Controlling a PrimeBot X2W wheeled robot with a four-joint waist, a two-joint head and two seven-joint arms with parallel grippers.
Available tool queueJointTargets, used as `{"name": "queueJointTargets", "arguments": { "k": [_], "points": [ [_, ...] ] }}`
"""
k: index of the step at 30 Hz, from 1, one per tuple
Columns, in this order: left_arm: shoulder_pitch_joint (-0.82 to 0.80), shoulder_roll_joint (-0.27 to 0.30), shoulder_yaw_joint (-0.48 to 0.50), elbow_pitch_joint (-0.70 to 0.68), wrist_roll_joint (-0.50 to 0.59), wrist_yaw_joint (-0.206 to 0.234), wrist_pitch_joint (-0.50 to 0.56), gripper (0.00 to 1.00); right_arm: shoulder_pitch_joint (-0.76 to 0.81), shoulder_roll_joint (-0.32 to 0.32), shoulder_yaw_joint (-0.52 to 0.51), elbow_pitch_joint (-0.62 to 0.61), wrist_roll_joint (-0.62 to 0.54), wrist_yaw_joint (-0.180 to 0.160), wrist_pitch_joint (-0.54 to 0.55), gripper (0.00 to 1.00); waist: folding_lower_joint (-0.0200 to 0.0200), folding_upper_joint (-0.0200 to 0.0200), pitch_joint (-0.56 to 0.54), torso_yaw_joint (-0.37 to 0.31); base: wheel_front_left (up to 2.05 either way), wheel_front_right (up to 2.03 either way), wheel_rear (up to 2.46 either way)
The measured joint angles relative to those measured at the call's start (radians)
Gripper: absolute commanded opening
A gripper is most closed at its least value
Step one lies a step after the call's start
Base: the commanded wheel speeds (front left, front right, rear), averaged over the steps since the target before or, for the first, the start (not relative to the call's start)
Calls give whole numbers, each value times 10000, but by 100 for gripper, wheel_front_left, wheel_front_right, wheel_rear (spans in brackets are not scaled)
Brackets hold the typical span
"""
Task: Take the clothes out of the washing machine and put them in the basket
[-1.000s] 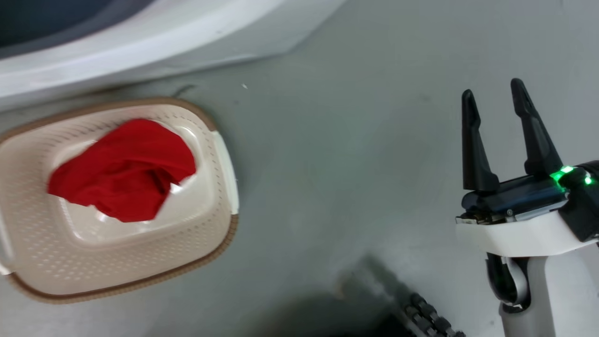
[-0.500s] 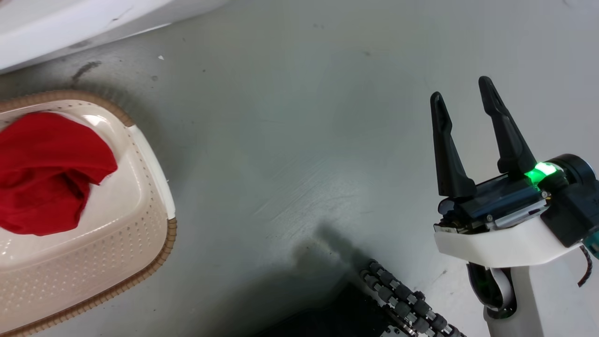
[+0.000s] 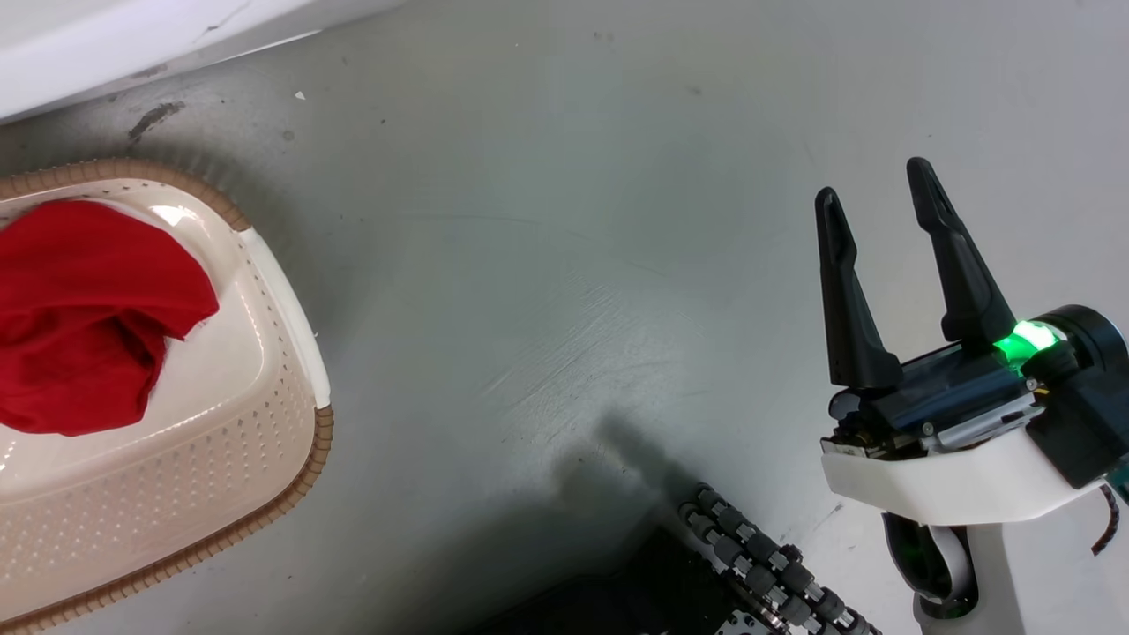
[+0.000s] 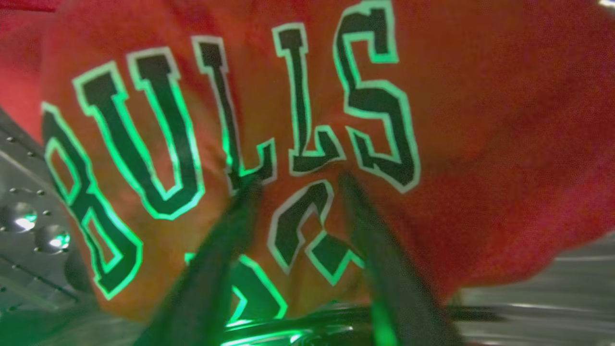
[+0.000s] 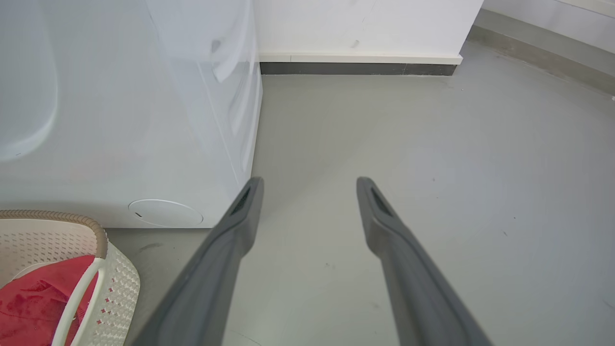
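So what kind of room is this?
Most likely a laundry room or utility corner: a white washing machine stands on a bare grey floor, a cream basket close by holds a red garment, and a red jersey lies against a perforated steel drum.

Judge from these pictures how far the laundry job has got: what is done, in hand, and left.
Done: one plain red garment lies in the basket. In hand: the left gripper, fingers apart, points at the BULLS jersey lying against the perforated drum; no grip yet. Left: grasp that jersey and carry it to the basket. The right gripper is open and empty.
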Motion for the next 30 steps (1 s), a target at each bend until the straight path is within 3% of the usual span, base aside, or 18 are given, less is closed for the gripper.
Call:
{"name": "queueJointTargets", "arguments": {
  "k": [6, 16, 30],
  "points": [
    [-102, -12, 23, -27, -150, 75, -314, 0, -91, 0, 21, -17, -33, 2, 0, 100, 0, 0, 84, 86, 0, 0, 0],
    [414, 121, -50, 13, -341, 13, -2824, 0, -548, 2, -153, 146, -324, 2, 0, 100, 0, 0, -397, 164, 0, 0, 0],
    [2230, -1361, 90, 1256, -1425, -75, -7392, 0, -480, 8, -1003, 109, -1037, 2, 0, 100, 0, 0, -2061, 1151, 0, 0, 0]
  ]
}}
